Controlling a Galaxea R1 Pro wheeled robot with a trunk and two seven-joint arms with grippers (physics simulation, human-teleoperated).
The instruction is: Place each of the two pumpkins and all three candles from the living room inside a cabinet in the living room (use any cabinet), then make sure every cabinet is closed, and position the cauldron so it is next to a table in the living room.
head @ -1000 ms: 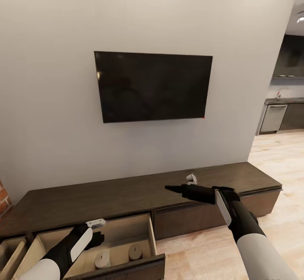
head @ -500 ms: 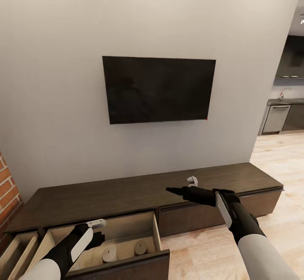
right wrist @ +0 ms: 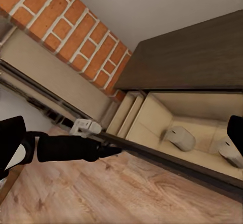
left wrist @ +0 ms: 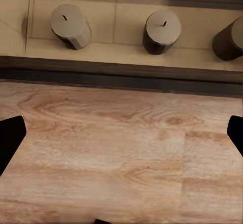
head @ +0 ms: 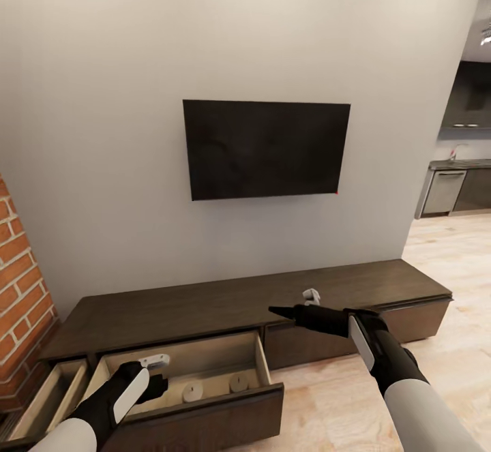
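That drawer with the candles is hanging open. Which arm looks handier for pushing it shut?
Probably the left: its gripper hangs right at the open drawer, while the right gripper is over the closed part.

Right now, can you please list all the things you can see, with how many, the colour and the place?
candles: three, cream-beige, upright in the open middle drawer
cabinet: one, dark brown, along the wall; two drawers pulled out
television: one, black, on the wall above the cabinet
brick wall: one, red, at the cabinet's left end
floor: pale wood
kitchen: dark cupboards, far right
left gripper: black and white, jaws open, over the floor in front of the open drawer
right gripper: black and white, jaws open, over the cabinet
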